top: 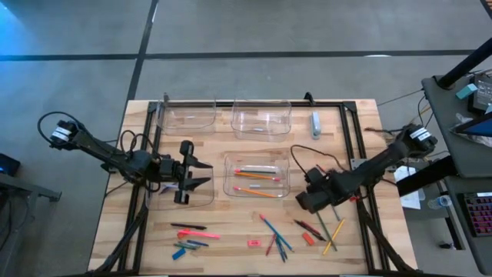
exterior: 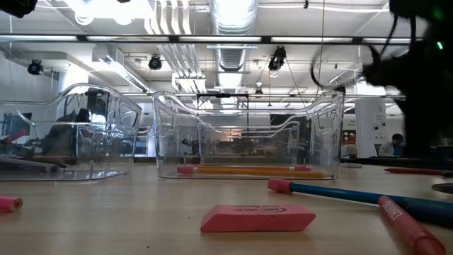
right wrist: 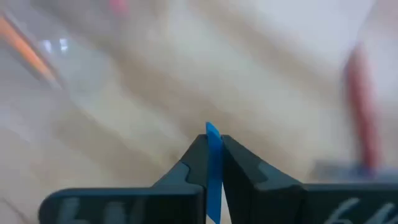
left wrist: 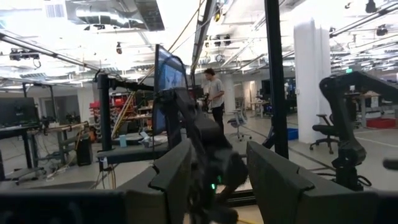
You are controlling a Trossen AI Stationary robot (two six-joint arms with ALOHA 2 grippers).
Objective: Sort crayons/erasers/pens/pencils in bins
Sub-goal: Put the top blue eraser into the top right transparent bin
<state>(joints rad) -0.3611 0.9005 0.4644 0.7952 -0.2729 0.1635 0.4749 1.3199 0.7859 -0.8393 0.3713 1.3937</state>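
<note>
My right gripper hangs over the near right of the table, by the middle bin, shut on a thin blue stick; pencil or crayon, I cannot tell. That bin holds orange pencils. My left gripper waits open above the left bin. Two more clear bins stand at the far edge. Loose on the near wood lie a pink pencil, a black pen and a pink eraser. My right gripper pinches the blue stick between its two fingers, and one end of it pokes a little past the fingertips. The stick runs back along the fingers. They slant steeply down from above. The gripper hides the rest of the stick.
A pale blue-grey oblong item lies at the far right. Yellow and green pencils, teal sticks and a small orange block lie near my right gripper. A black frame rail runs along the table's right side.
</note>
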